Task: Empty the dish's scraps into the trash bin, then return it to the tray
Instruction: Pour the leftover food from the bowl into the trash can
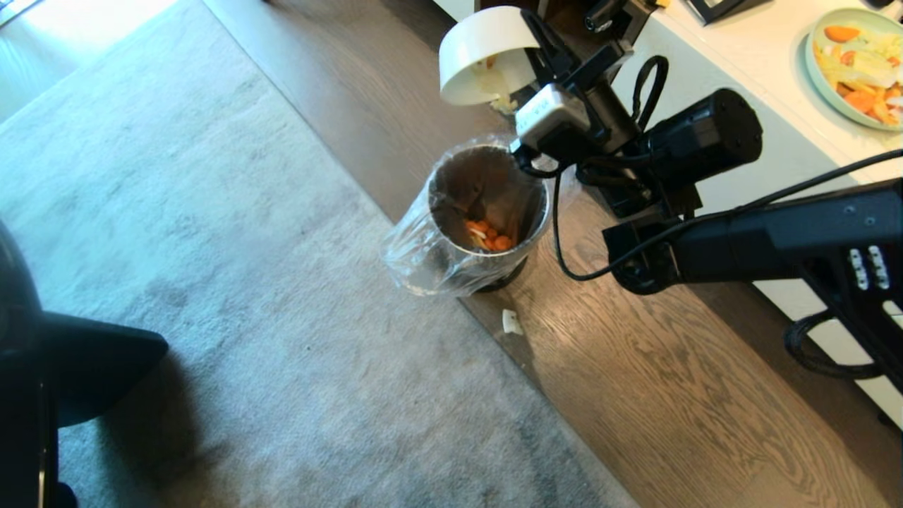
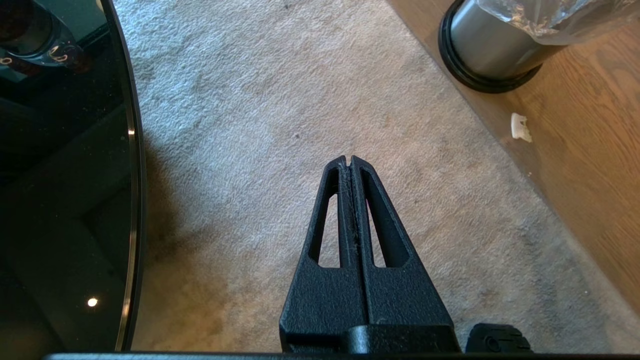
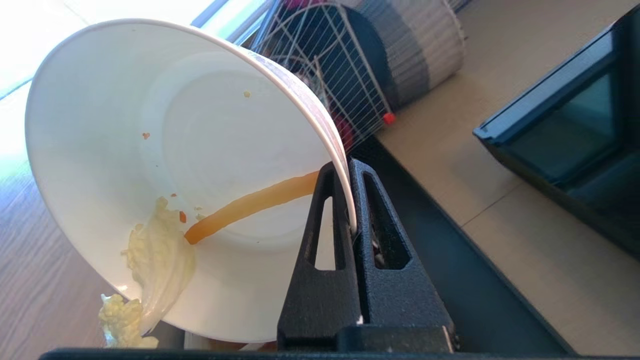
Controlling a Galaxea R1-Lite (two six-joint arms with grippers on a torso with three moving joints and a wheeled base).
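Nearest the robot, the left gripper [image 2: 350, 162] is hanging idle over the carpet with its fingers pressed together on nothing, near the dropped white scrap [image 1: 511, 321] lying on the wood floor beside the trash bin [image 1: 487, 212]. Farther out, the right gripper [image 3: 348, 200] is pinching the rim of the dish [image 3: 175, 165] and tipping it steeply, mouth down, above the bin's far side. A pale leafy piece [image 3: 155, 260] is sliding off the lip, so the tilt probably needs holding squarely over the liner.
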